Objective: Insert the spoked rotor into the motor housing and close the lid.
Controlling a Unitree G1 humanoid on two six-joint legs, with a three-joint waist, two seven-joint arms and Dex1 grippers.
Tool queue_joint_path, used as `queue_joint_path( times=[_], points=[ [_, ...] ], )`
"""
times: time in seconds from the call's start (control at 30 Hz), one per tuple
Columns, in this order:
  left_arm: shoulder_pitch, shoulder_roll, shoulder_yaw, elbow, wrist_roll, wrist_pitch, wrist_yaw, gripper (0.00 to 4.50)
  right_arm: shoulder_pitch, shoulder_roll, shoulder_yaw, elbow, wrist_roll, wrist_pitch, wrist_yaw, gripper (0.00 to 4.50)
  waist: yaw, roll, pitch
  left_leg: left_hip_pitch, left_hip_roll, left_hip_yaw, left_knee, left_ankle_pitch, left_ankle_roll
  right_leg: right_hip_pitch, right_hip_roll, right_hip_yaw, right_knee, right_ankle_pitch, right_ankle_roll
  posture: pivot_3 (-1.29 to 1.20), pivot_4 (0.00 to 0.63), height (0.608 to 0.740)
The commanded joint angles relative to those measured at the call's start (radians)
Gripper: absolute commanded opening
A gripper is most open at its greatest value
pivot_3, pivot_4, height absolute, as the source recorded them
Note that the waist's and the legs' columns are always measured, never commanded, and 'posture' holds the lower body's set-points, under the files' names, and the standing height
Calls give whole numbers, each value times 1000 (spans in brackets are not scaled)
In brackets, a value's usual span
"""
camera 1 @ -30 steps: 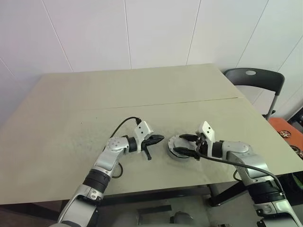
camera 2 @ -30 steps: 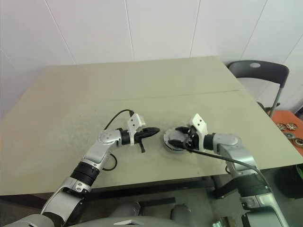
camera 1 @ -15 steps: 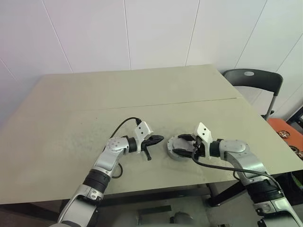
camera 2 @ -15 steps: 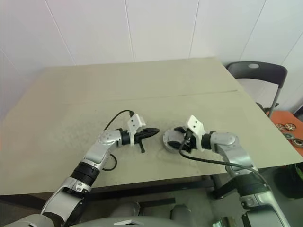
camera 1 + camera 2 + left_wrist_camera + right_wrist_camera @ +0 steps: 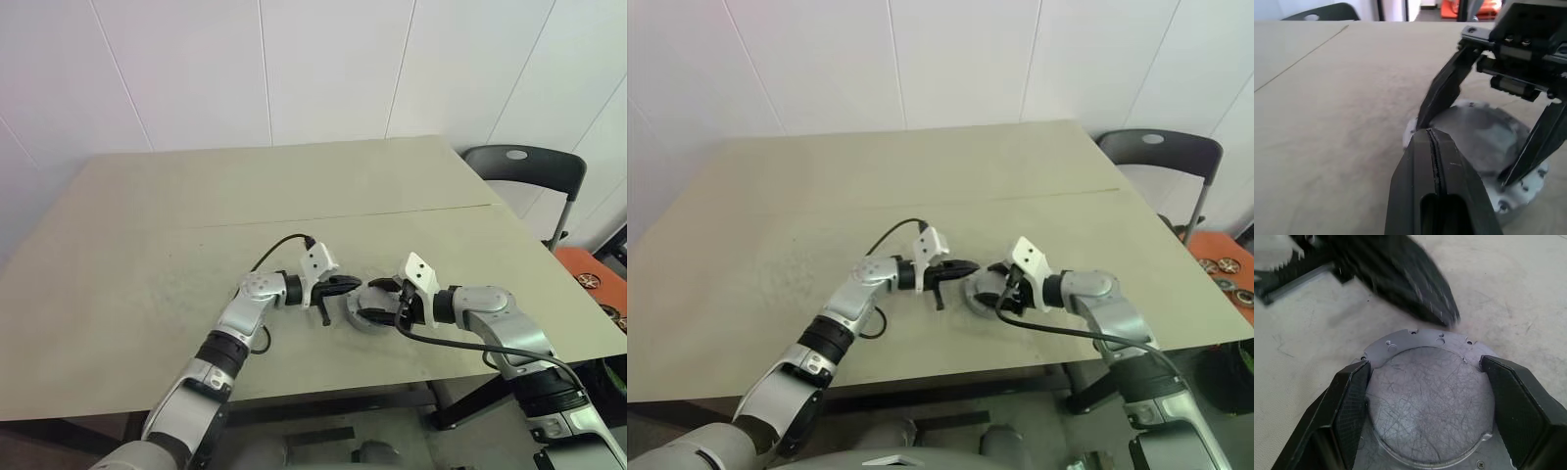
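Since the lid already lies flat across the top of the motor housing, with the housing's pale flange and its small holes showing around the rim, the task looks close to its end: the spoked rotor is presumably inside, though nothing of it can be seen under the disc, so that part is a judgement only. What seems left is to press or seat the lid fully and let go; whether it is locked down cannot be told. The covered housing sits on the desk near the front edge, a little right of the middle. From the right, the right gripper reaches in low toward the left, angled slightly downward, with its jaws spread wide on either side of the lid, one finger on the near side and one on the far side; they stand at or very near the disc's edge, but whether they press it is not clear. From the left, the left gripper points almost level to the right with its jaws pressed together and holding nothing, its tip right at the left rim of the housing, touching it or only just short. Both forearms lie low over the desk, converging on the one assembly between them.
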Motion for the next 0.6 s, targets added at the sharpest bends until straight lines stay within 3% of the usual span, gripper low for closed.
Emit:
queue_joint_path(
  times=[0.03,0.13,0.3,0.43,0.47,0.53,0.6],
  points=[
    [-34,-22,-22,53,15,-43,-39,0,48,-5,73,42,-46,57,-3,3263,0,0,0,0,0,0,0,0,0,0,0,0,0,0,0,0,0,740],
    [-46,-31,-36,101,41,-48,-41,0,53,-1,70,36,-43,63,-13,3263,0,-1,-1,0,0,0,0,0,0,0,0,0,0,0,0,0,0,740],
    [-67,16,-133,202,198,-61,20,0,57,28,24,-34,38,141,-22,3263,2,-3,-2,8,0,0,1,0,0,9,0,-1,0,0,0,0,0,740],
    [-69,33,-147,200,206,-48,6,0,38,41,-12,-41,63,191,-46,3263,1,-3,-3,14,0,0,-1,-1,0,15,0,-1,-2,-6,3,0,0,740],
    [-70,33,-143,197,200,-43,2,0,32,40,-17,-34,63,195,-49,3986,0,-3,-4,14,0,-1,-1,-1,0,15,0,-1,-2,-6,3,0,0,740],
    [-68,32,-138,191,189,-38,-4,0,24,33,-17,-25,67,197,-39,4478,0,-4,-4,14,1,-1,-1,-1,1,14,0,-1,-2,-4,6,0,0,740],
    [-62,29,-129,180,173,-33,-15,0,13,32,-20,-10,75,199,-32,4478,-1,-4,-4,15,1,-1,0,-1,1,15,0,-1,-2,-4,6,0,0,740]
  ],
)
